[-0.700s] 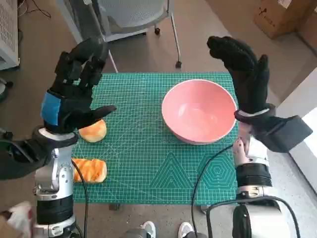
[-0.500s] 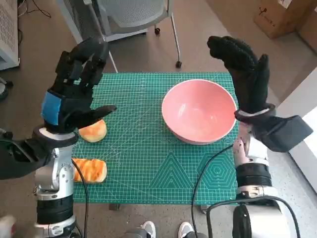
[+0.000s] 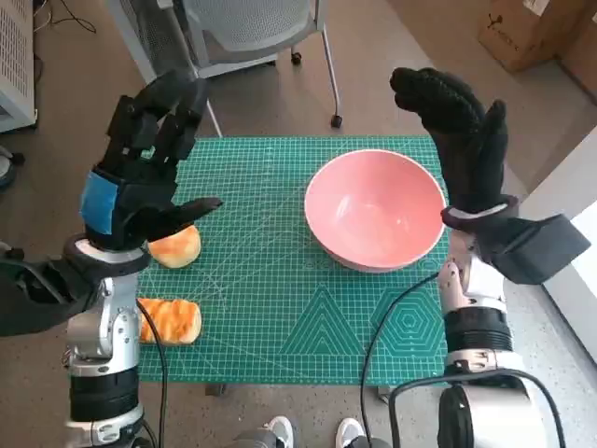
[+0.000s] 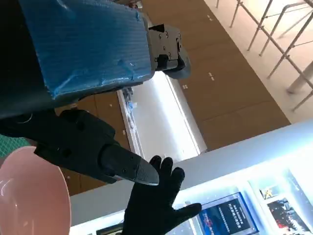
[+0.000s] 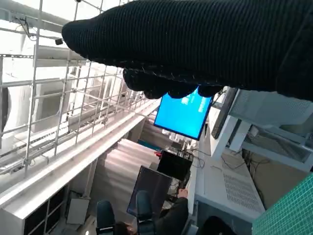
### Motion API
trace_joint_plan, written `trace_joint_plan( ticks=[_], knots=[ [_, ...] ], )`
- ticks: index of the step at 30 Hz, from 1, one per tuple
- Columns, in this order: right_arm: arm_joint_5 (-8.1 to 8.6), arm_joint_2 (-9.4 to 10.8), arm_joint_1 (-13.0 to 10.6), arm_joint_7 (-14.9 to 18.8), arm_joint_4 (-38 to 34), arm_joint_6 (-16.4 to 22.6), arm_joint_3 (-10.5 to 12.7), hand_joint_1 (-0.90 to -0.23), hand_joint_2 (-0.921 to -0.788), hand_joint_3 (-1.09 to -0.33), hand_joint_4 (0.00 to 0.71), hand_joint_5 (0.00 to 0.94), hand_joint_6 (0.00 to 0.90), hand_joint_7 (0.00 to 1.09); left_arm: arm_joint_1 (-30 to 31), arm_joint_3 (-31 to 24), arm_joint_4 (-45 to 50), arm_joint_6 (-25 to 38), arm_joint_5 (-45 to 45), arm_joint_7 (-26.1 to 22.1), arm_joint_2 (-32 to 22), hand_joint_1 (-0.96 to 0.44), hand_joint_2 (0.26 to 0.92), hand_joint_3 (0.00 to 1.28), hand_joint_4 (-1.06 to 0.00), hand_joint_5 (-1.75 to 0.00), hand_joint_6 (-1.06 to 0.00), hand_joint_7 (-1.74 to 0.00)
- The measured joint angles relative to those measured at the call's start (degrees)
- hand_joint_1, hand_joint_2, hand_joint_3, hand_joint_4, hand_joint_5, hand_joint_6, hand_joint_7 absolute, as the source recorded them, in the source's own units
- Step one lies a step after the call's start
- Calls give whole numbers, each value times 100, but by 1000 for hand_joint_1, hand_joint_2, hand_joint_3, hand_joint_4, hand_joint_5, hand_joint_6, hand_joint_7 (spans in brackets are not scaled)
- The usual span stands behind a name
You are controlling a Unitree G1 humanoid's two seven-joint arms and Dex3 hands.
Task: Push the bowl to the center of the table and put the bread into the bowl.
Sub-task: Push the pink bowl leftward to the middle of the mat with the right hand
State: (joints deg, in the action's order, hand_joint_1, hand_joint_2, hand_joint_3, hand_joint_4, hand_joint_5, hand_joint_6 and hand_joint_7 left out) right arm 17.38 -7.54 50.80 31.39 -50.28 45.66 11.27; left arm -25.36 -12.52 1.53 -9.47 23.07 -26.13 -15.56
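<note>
A pink bowl (image 3: 375, 210) sits on the right part of the green cutting mat (image 3: 280, 280), empty; its rim (image 4: 29, 196) also shows in the left wrist view. A round bun (image 3: 177, 247) lies at the mat's left side, partly under my left hand. A longer orange-striped bread (image 3: 173, 320) lies nearer the front left, partly behind my forearm. My left hand (image 3: 145, 168) is raised above the left of the mat, fingers spread, holding nothing. My right hand (image 3: 462, 140) is raised beside the bowl's right rim, fingers extended, empty; the gloved right hand (image 4: 156, 205) appears too in the left wrist view.
A grey chair (image 3: 252, 37) stands behind the table on wheels. A cardboard box (image 3: 527, 33) lies on the floor at the far right. Feet (image 3: 312, 434) show below the table's front edge. A person sits at a desk (image 5: 171, 215) in the right wrist view.
</note>
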Motion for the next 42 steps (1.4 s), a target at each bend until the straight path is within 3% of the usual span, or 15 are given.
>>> trace_joint_plan(
  ticks=[14,21,29,36,42],
  knots=[
    [31,-45,4,87,-22,-5,10,-568,-921,-636,377,0,516,3,-15,11,2,0,-9,4,-2,-358,908,10,-106,-2,1,-604],
    [51,-166,46,180,-231,-18,125,-557,-921,-636,376,0,515,2,-15,13,2,0,-10,11,-2,-358,908,10,-108,-3,1,-604],
    [-23,-620,278,6,-1074,66,405,-564,-921,-643,372,0,511,1,-15,10,-3,-1,-9,19,1,-360,907,9,-110,-3,1,-606],
    [-587,-1004,365,-970,-1699,107,407,-534,-921,-682,368,0,501,0,-15,7,-15,-2,-9,19,1,-360,907,9,-110,-3,1,-606],
    [-1002,-1124,375,-1835,-2063,-250,333,-522,-921,-697,366,0,495,0,-16,13,-21,-2,-8,19,6,-362,908,10,-109,-3,1,-613]
  ],
)
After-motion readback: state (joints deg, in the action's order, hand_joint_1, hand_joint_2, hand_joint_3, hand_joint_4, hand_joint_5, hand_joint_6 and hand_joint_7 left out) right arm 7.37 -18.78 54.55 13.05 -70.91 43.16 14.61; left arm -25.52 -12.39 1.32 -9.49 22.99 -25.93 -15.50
